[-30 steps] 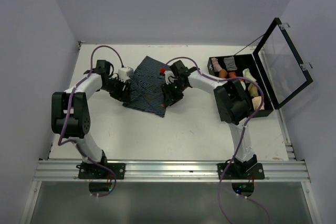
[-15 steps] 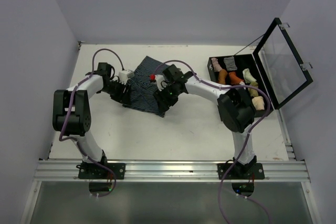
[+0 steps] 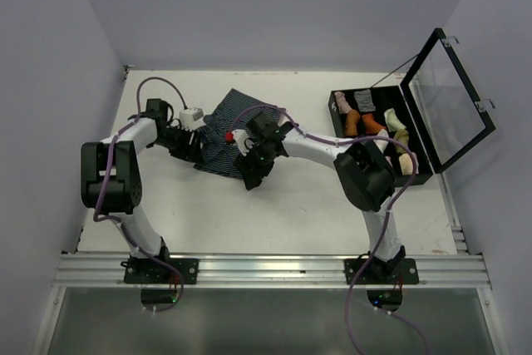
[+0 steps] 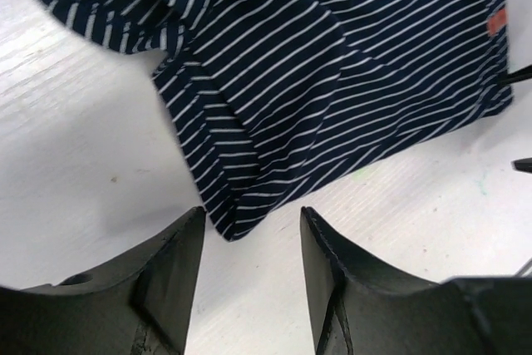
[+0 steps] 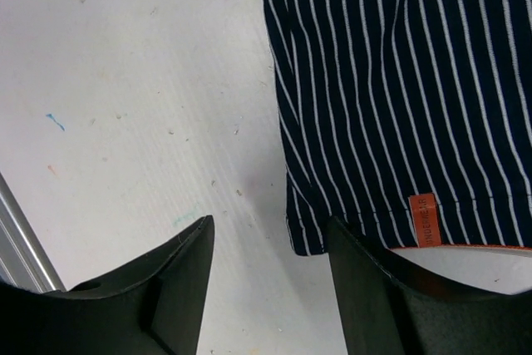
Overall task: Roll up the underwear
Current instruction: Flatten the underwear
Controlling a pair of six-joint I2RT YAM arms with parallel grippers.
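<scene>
Navy striped underwear [image 3: 221, 134] lies spread on the white tabletop [image 3: 291, 214], between both arms. The left gripper [image 4: 249, 226] is at one corner, jaws apart. The right gripper [image 5: 268, 234] is beside the hem with the orange tag [image 5: 424, 220], jaws apart and holding nothing.

1 striped underwear [image 4: 332, 81], 2 grippers: left gripper [image 4: 249, 218], right gripper [image 5: 270, 226]; 1 black case [image 3: 449, 101] w/ lid up, approx 7 rolled items [image 3: 371, 125] inside, exact no. unclear
</scene>
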